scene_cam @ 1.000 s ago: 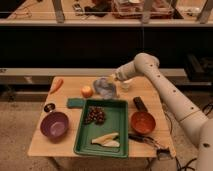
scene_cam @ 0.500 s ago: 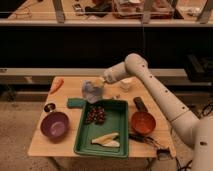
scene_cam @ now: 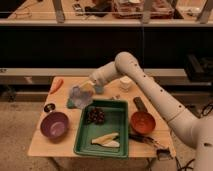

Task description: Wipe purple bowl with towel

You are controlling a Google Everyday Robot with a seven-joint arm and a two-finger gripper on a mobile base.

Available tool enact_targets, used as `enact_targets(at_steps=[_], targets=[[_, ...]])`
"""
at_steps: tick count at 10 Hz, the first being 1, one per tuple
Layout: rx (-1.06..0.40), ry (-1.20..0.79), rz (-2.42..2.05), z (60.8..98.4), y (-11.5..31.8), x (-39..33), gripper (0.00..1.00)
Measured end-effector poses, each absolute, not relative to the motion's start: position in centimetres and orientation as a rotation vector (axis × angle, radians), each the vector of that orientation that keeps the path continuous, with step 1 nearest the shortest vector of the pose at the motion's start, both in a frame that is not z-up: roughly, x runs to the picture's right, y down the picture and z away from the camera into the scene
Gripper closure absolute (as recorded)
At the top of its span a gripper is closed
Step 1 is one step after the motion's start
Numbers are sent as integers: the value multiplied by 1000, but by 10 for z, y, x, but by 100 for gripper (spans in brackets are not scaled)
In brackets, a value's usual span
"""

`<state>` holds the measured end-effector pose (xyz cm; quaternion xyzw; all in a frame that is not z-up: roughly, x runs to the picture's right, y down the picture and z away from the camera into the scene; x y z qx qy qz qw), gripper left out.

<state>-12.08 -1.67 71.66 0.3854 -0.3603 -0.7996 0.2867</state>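
Note:
The purple bowl (scene_cam: pixel 54 124) stands empty at the front left of the wooden table (scene_cam: pixel 150 150). My gripper (scene_cam: pixel 86 88) is at the end of the white arm that reaches in from the right. It is shut on a pale grey-blue towel (scene_cam: pixel 79 96), which hangs from it above the table's left-middle. The towel is up and to the right of the purple bowl, apart from it, and just beyond the far left corner of the green tray (scene_cam: pixel 84 139).
The green tray holds dark grapes (scene_cam: pixel 96 116) and a banana (scene_cam: pixel 107 140). An orange bowl (scene_cam: pixel 142 122) stands right of it, with a dark tool (scene_cam: pixel 140 104) behind. A carrot (scene_cam: pixel 56 85), a small black disc (scene_cam: pixel 49 107), a white cup (scene_cam: pixel 125 82) and a green sponge (scene_cam: pixel 70 104) are also on the table.
My gripper has carried the towel leftward and slightly toward the front, from above the tray's far edge to over the table's left-middle, closer to the purple bowl.

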Motion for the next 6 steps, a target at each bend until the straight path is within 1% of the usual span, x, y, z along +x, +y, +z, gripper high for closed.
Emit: enact_targets(at_steps=[1, 6], targets=[[1044, -962, -2157, 715, -12, -134, 100], [1045, -957, -2162, 716, -12, -136, 100]])
